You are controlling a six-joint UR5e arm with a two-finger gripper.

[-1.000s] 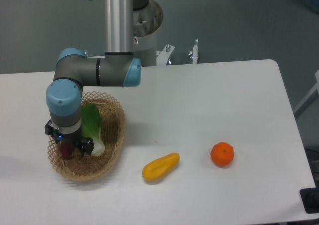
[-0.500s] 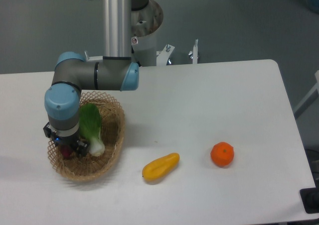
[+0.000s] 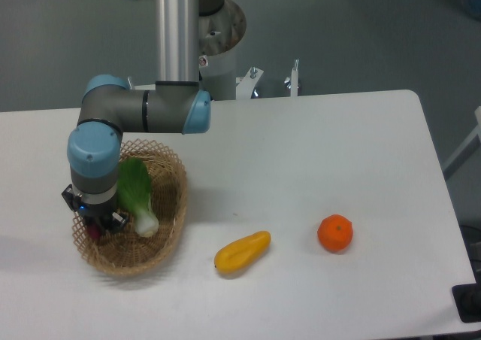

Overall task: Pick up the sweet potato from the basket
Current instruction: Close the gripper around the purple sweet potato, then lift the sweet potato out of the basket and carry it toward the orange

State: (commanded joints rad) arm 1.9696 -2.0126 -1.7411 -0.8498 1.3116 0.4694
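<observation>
Shifting left within the basket (image 3: 174, 204), your gripper (image 3: 95, 226) now hides most of the sweet potato (image 3: 94, 232), so you cannot tell how the jaws stand.

Basket (image 3: 171, 218) at table (image 3: 301, 144) left, holding bok choy (image 3: 138, 193); right of it: yellow fruit (image 3: 242, 251), then orange (image 3: 335, 233).

High frontal view over table (image 3: 316, 152)

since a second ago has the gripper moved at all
Yes. The gripper has shifted slightly left toward the basket's left rim, judged against the bok choy, which stayed put.
</observation>
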